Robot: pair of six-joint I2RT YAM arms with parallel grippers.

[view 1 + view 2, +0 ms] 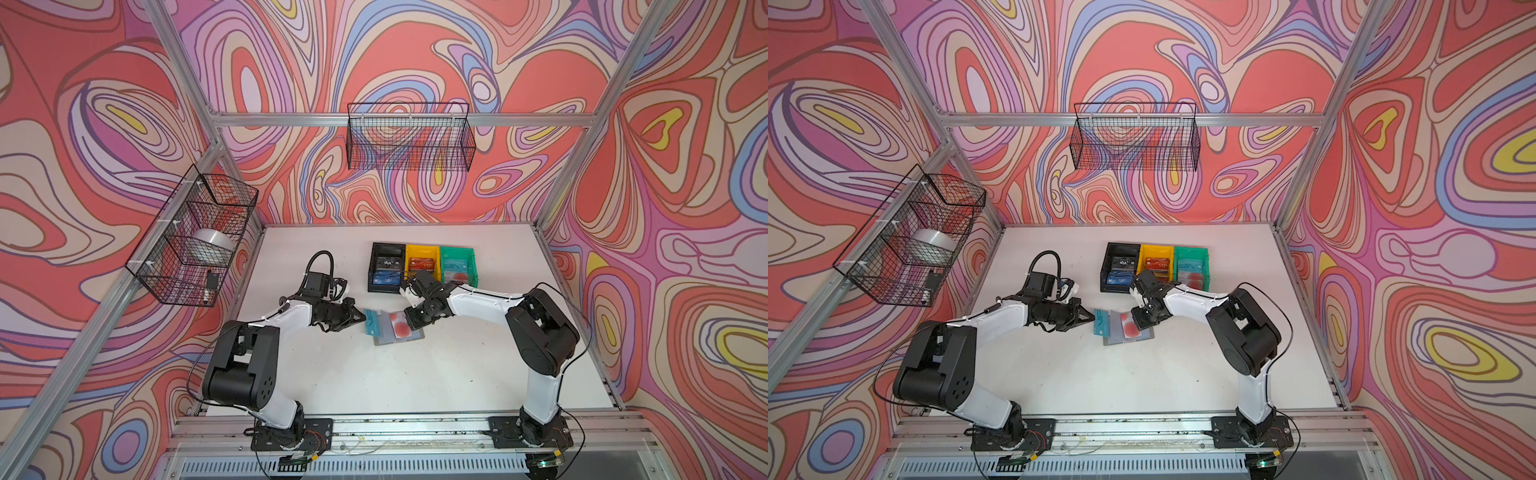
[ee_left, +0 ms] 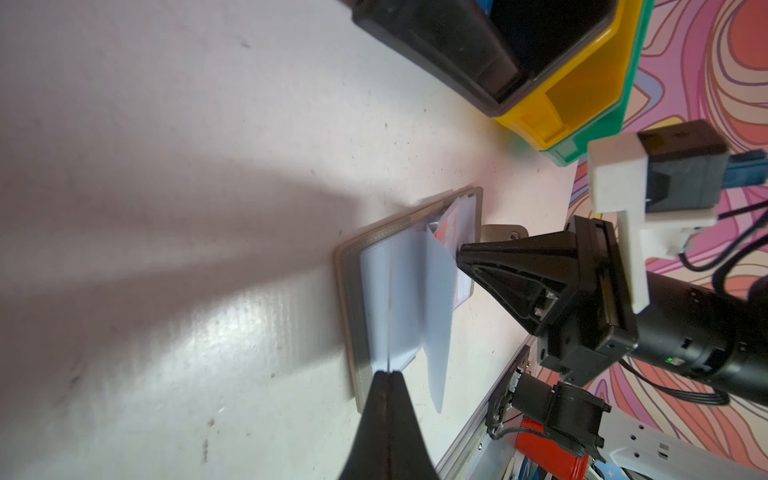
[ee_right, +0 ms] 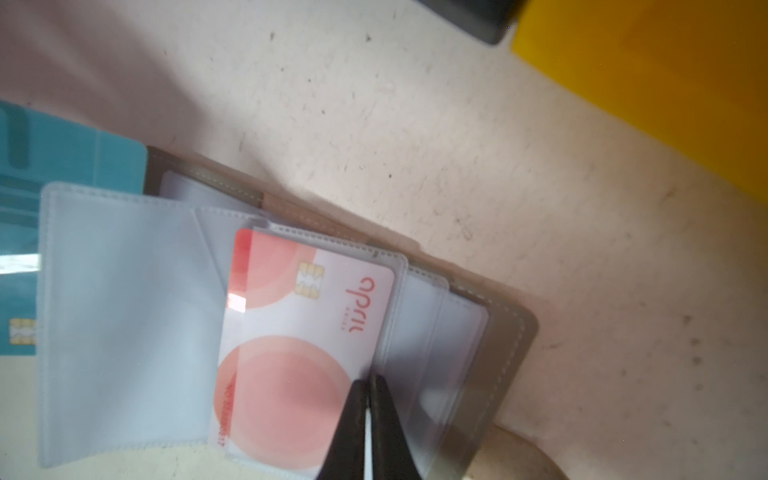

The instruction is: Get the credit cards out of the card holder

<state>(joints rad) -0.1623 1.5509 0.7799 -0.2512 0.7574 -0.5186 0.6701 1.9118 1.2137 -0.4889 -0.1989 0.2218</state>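
Card holder open at mid-table, between my two claws.

The card holder point(image 1: 390, 338) lies open on the white table point(image 1: 415, 374). Its long axis runs left to right, its spine near to far, and its strap tab point(image 2: 503, 232) is on the right. A white card with red circles point(image 3: 307, 332) sits in a clear pocket on its right half, long axis roughly near to far. My right claw point(image 3: 369, 380) is pinched together at that pocket's edge. A thin pale sliver shows between the tips, and I cannot tell whether it is card or sleeve. My left claw point(image 2: 387, 374) is closed just left of the holder, holding a light blue card point(image 1: 371, 322) above the table. The black bin point(image 1: 388, 249), yellow bin point(image 1: 422, 248) and green bin point(image 1: 457, 251) stand in a row just beyond, with cards in each.
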